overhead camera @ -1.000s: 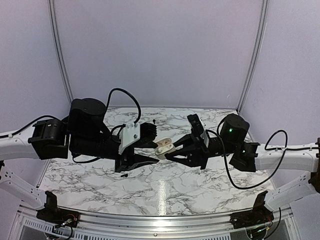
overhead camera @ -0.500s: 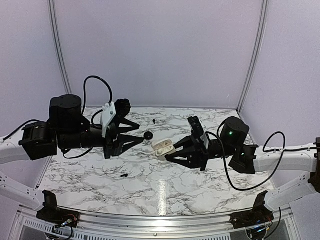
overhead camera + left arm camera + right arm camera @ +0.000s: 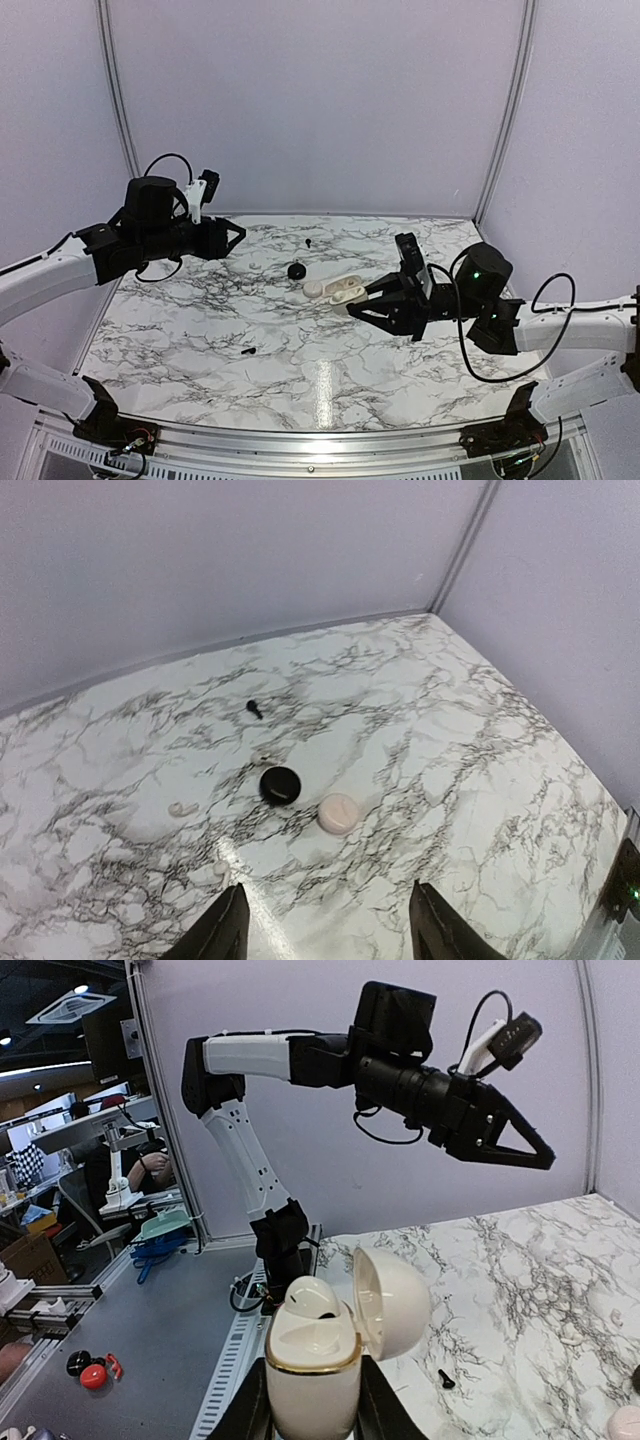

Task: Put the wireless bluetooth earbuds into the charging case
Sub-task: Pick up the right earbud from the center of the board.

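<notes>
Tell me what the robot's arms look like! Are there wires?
Both arms have white tube segments and chunky black joints, with looping black cables. The left gripper and right gripper have pointed black fingers. A green light glows on the right arm.

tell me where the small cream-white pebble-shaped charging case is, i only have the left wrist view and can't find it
Observer: The right gripper is shut on the small cream-white pebble-shaped charging case, holding it upright.
Operator: is it open or closed
Observer: Open. Its hinged lid is swung to one side in the right wrist view.
Operator: i see only one tiny black earbud, where's the other
Observer: A second tiny black earbud lies on the white grey-veined marble table, left of centre and toward the near edge.
</notes>
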You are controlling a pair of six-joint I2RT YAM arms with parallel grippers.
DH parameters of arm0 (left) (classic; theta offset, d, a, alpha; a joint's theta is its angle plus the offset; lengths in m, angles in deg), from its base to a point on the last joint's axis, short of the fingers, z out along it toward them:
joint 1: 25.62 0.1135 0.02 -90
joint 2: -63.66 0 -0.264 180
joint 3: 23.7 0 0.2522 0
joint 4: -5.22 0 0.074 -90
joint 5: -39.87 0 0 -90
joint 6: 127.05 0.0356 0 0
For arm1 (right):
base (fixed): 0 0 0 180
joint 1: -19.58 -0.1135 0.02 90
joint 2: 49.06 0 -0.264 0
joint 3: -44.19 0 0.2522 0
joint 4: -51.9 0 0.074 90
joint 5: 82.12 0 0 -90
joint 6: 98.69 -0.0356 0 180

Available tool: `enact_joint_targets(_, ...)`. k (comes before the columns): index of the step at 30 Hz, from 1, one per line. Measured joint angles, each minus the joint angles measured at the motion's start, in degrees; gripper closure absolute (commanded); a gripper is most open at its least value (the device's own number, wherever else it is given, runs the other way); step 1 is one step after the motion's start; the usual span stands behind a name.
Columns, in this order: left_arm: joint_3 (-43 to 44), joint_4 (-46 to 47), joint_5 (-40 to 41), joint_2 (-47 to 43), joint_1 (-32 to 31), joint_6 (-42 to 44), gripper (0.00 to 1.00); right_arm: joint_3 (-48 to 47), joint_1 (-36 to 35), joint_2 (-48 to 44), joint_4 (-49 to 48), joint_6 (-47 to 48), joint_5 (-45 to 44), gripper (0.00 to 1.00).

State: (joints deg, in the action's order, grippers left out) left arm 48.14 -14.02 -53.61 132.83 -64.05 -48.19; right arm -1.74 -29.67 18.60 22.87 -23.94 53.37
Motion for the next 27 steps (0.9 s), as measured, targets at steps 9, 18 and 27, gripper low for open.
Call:
enact_joint_targets(9,-2.0,-2.7,-1.4,6.8,10.8,-4.1,0.45,1.2,1.9,-2.2,0.3,0.1,-0.6,1.0)
enact_joint_targets(18,0.8,-6.4,-2.7,17.0,13.3,-1.2,0.49,1.3,2.0,-3.4,2.7,2.3,-0.9,1.0)
enact_joint_targets(27,7.1,-7.3,-3.5,26.5,13.6,-0.3,0.54,1.3,2.0,-4.1,4.3,5.1,-1.0,1.0)
